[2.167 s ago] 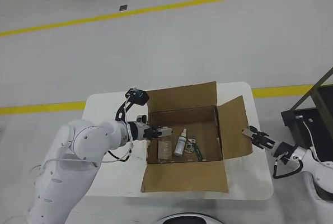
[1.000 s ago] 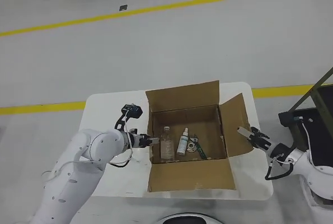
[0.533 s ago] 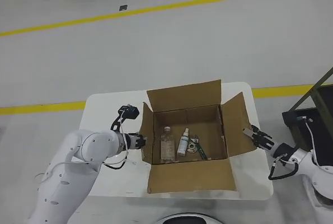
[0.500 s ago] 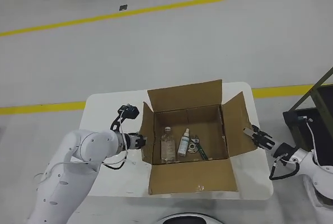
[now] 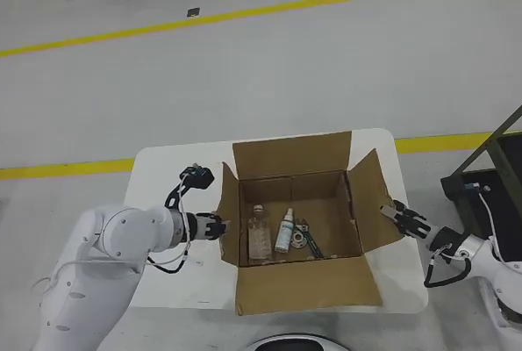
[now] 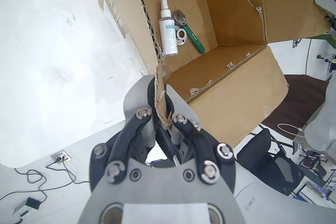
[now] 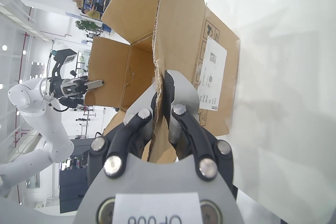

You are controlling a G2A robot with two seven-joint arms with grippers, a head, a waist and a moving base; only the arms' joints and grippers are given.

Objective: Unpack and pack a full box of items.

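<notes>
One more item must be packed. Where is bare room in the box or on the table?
In the box, the floor between wrench and the wall by the right tool is bare; clear bottle and spray bottle crowd the side by the left tool. The far table corner there is bare.

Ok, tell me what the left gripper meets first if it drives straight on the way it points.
The left gripper is clamped on the box's left flap, so it would shove that flap inward first; beyond it, probably the clear bottle, depth unclear.
</notes>
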